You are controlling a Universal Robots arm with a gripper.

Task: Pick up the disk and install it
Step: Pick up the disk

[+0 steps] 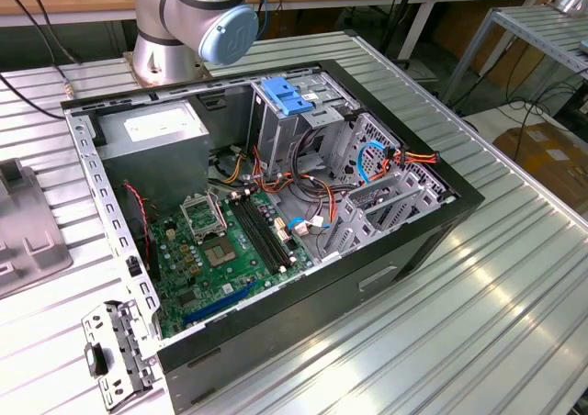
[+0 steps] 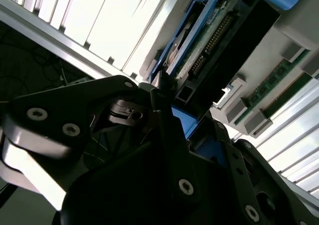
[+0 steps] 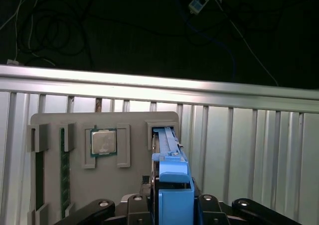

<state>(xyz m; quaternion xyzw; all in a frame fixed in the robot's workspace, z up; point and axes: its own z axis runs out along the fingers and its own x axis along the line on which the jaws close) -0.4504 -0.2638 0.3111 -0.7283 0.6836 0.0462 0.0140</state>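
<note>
Disk (image 3: 168,148) stood on edge in a slot of the grey tray (image 3: 50,120), blue rails along its sides. In the first wrist view the gripper (image 3: 172,200) sat right over it, jaws pinching the disk from both sides at the near end. The disk's far end was down in the tray slot, not lifted clear. In the second wrist view the disk (image 2: 209,46) showed its green board and a connector row, with one black finger (image 2: 160,88) against its edge.

On the same tray, a CPU (image 3: 103,141) lay flat in a square pocket just beside the disk slot. A RAM stick (image 3: 64,170) lay in a long slot further over. The tray lay on the ribbed metal table (image 3: 249,150), near its edge.

In the exterior view an open case (image 1: 386,277) lay on its side on the table, with the arm base (image 1: 175,29) behind it. Inside were a motherboard (image 1: 230,250), a grey PSU (image 1: 161,130) and a blue latch (image 1: 287,96) on the drive cage. Red and orange cables ran near the cage. A loose metal bracket (image 1: 115,355) lay on the table just beside the case corner.
</note>
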